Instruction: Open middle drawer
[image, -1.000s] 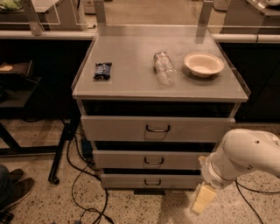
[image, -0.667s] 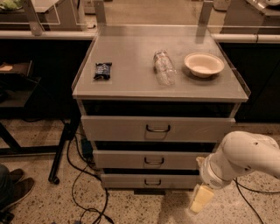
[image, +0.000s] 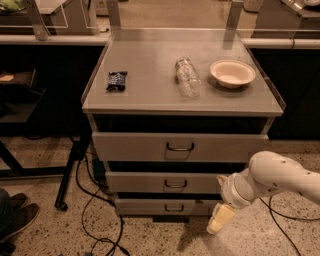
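Note:
The grey metal cabinet has three drawer fronts. The middle drawer is the mid-height front with a small dark wire handle at its centre; it looks shut or nearly shut. The taller top drawer stands above it and the slim bottom drawer below. My gripper hangs at the lower right, on the white arm, to the right of the drawer fronts near floor level and well apart from the middle drawer's handle.
On the cabinet top lie a dark snack packet, a clear plastic bottle on its side and a pale bowl. Cables trail on the floor at left. A dark table leg stands left. Shoes are at lower left.
The arm and gripper have shifted slightly left, toward the cabinet. The drawers have not moved.

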